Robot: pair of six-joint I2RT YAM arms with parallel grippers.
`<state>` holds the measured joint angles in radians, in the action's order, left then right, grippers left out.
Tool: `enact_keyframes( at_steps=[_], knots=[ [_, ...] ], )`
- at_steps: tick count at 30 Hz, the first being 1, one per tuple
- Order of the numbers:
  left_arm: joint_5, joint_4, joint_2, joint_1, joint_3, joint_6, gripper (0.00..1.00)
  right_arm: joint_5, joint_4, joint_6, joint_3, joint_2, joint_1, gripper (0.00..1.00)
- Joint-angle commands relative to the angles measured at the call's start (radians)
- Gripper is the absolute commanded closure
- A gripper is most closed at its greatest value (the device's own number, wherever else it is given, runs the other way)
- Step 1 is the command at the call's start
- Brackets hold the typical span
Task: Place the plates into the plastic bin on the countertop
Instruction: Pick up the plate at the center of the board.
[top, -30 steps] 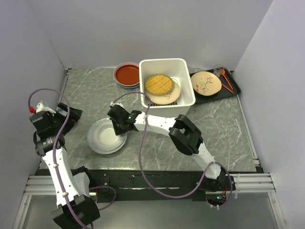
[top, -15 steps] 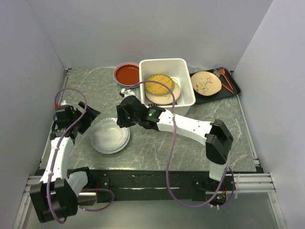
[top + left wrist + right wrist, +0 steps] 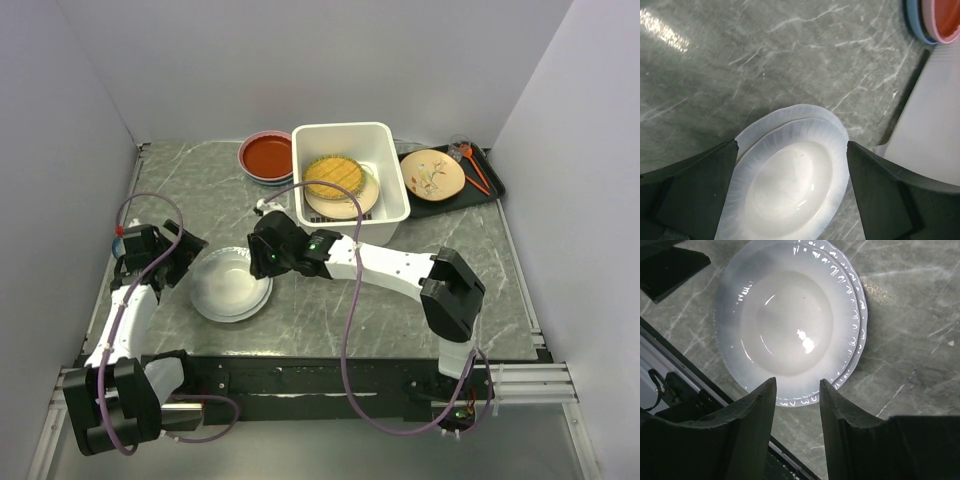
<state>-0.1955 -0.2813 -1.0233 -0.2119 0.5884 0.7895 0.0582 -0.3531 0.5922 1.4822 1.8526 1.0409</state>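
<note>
Two stacked white plates (image 3: 230, 290) lie on the countertop (image 3: 480, 270), front left. My left gripper (image 3: 192, 262) is at their left rim, jaws wide open, above the stack (image 3: 790, 185). My right gripper (image 3: 258, 268) hovers over their right rim, open with nothing between its fingers (image 3: 755, 420); the plates (image 3: 790, 320) lie beneath it. The plastic bin (image 3: 395, 160) at the back holds a yellow lattice plate (image 3: 333, 175) on a cream plate (image 3: 350, 207). A red plate (image 3: 267, 155) tops a small stack left of the bin. A cream branch plate (image 3: 432, 173) rests on a black tray (image 3: 492, 188).
Orange utensils (image 3: 470, 160) lie on the tray at the back right. Grey walls close in on three sides. The black table edge (image 3: 670, 390) runs close in front of the white plates. The bin's wall (image 3: 935, 135) stands just right of them.
My left arm has swung in from the left edge to the white plates. My right gripper has gone from shut to open and shifted slightly over the plates' right rim.
</note>
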Motion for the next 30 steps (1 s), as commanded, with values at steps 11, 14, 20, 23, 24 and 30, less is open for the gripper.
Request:
enact_keyframes(
  at_steps=[11,14,20,23,24,30],
  knots=[
    [0.025,0.027,0.098,0.034,-0.110,0.037,0.07,-0.097,0.091,0.004,-0.069,0.005,-0.084,0.52],
    [0.028,0.013,0.095,0.051,-0.108,0.036,0.06,-0.107,0.108,0.015,-0.100,-0.009,-0.096,0.52],
    [0.025,0.045,0.049,0.092,-0.148,0.051,0.06,-0.132,0.143,0.035,-0.155,-0.029,-0.102,0.51],
    [0.016,0.062,0.052,0.103,-0.171,0.059,0.06,-0.152,0.166,0.049,-0.181,-0.035,-0.102,0.51],
    [0.010,0.065,0.052,0.106,-0.174,0.059,0.06,-0.159,0.180,0.049,-0.187,-0.036,-0.101,0.50],
    [-0.008,0.085,0.069,0.120,-0.199,0.066,0.07,-0.196,0.224,0.084,-0.224,-0.027,-0.101,0.49]
  ],
)
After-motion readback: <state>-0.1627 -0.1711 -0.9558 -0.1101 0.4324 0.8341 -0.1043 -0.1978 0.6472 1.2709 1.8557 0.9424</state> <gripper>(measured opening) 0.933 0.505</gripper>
